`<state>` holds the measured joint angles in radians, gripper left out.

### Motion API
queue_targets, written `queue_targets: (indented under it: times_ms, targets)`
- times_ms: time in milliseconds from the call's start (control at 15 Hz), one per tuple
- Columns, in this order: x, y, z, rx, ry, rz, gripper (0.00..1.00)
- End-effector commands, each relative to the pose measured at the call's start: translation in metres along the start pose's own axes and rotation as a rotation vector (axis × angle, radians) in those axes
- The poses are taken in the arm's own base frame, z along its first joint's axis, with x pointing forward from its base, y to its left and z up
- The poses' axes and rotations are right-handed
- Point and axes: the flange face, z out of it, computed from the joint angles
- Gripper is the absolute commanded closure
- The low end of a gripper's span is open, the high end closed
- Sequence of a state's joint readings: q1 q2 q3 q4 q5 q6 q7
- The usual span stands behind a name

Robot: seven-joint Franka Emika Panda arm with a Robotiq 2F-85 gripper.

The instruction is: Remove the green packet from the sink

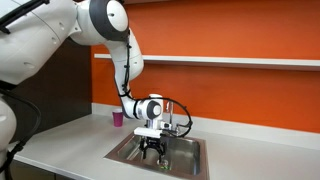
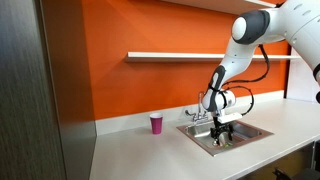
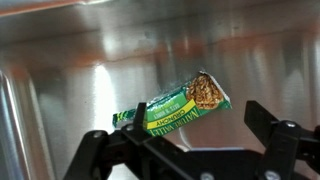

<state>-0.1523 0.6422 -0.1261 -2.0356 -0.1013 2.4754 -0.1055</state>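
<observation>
Where the pale worktop (image 2: 130, 145) meets the orange wall (image 2: 110, 80), a dark panel (image 2: 40, 90) fills the far left in an exterior view; to its right a small pink cup (image 2: 155, 124) stands upright on the worktop, near the sink (image 2: 190, 130) but apart from its rim; a white shelf (image 2: 190, 55) runs along the wall above it; further right the chrome faucet (image 2: 198, 115) rises at the back edge of the basin, and just beside it the white arm (image 2: 222, 75) bends down from the upper right, so that the hand (image 2: 226, 134) sits low inside the sink; in both exterior views the green packet shows as a small patch on the basin floor just below the fingers. Seen from the wrist, the steel floor and walls of the basin fill the picture; at the lower left one of the dark fingers (image 3: 100, 150) comes up from the bottom edge, the other stands at the lower right, and the two are spread wide, so the hand is open and grips nothing; between them, a little above their tips in the picture, the green packet (image 3: 178, 108) lies flat on the floor of the sink, tilted, its left end lower and near the left finger, its right end higher and brownish, with a yellow band of lettering across its face; whether its left end touches that finger I cannot tell.
</observation>
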Motion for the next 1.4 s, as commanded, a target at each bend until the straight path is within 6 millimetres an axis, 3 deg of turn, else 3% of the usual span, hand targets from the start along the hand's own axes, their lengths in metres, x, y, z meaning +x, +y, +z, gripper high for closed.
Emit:
queue_targets:
  times_ms: [0,733,1333]
  targets:
    - [0.001,0.0,0.0,0.0,-0.001,0.0,0.0]
    - [0.002,-0.012,0.006,0.077,-0.039,0.181,0.0]
    - [0.005,-0.006,0.021,0.156,-0.098,0.487,0.0]
